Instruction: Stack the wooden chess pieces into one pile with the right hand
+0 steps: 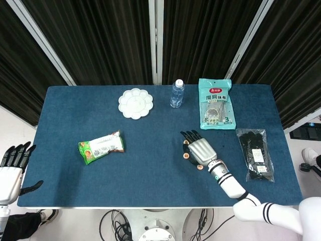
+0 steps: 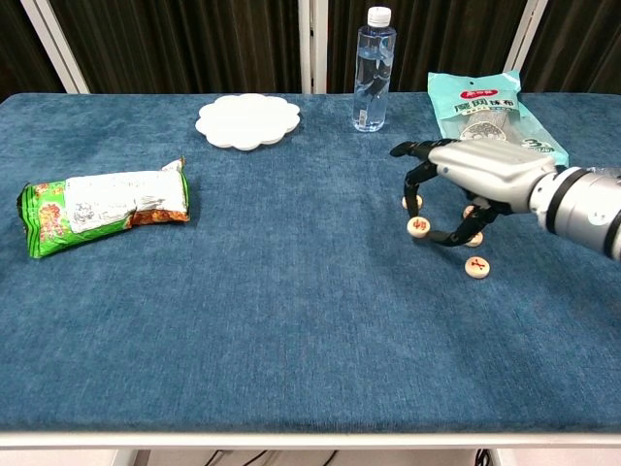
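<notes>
Several round wooden chess pieces lie on the blue table [image 2: 243,291] near its right side. My right hand [image 2: 477,175] [image 1: 200,150] hovers over them and pinches one chess piece [image 2: 419,227] between thumb and a finger, just above the cloth. Another piece [image 2: 412,202] lies behind it under the fingers. A third piece [image 2: 473,239] sits under the palm, and a piece with a red mark [image 2: 476,266] lies nearest the front. My left hand [image 1: 12,170] hangs off the table's left front corner, fingers spread, holding nothing.
A green snack bag [image 2: 102,209] lies at the left. A white flower-shaped plate [image 2: 248,120] and a water bottle [image 2: 373,70] stand at the back. A teal packet [image 2: 492,116] lies behind the right hand, and a bag of black gloves [image 1: 256,153] to its right.
</notes>
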Controlling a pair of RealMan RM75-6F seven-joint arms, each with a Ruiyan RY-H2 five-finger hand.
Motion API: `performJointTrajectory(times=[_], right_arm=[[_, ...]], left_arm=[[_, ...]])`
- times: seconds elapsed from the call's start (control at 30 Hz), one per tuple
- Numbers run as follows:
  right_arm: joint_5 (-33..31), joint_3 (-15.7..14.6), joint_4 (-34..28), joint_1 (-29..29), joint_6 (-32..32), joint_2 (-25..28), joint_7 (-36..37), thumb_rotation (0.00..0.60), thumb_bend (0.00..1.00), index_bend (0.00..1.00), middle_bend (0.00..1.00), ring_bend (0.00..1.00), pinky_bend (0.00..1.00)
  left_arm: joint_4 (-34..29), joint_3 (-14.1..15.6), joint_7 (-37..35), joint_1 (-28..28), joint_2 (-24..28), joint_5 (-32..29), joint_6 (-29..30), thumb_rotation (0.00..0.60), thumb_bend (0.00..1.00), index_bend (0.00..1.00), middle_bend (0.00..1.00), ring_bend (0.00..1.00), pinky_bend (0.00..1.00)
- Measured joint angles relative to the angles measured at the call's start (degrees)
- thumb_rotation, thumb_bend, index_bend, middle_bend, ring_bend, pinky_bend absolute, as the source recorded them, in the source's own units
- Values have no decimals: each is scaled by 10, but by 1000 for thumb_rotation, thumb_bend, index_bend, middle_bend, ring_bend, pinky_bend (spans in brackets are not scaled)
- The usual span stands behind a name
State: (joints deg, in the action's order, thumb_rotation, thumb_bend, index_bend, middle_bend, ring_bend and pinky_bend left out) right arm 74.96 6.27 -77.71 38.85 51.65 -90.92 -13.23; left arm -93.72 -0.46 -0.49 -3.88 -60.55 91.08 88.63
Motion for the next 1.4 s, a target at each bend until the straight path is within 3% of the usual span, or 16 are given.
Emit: performJointTrajectory(times=[0.37, 1.4], right_arm=[[50, -49, -76, -14, -17, 117, 45, 600, 288, 514, 7, 0, 0], [49, -64, -60, -24, -19, 99, 16, 600, 292, 512, 2, 0, 0]], left_arm=[[-3, 1, 2, -2, 1, -1, -7, 600, 0, 56, 1, 0, 0], [-2, 1, -3, 0, 2, -1, -5, 600, 0, 65, 1, 0, 0]])
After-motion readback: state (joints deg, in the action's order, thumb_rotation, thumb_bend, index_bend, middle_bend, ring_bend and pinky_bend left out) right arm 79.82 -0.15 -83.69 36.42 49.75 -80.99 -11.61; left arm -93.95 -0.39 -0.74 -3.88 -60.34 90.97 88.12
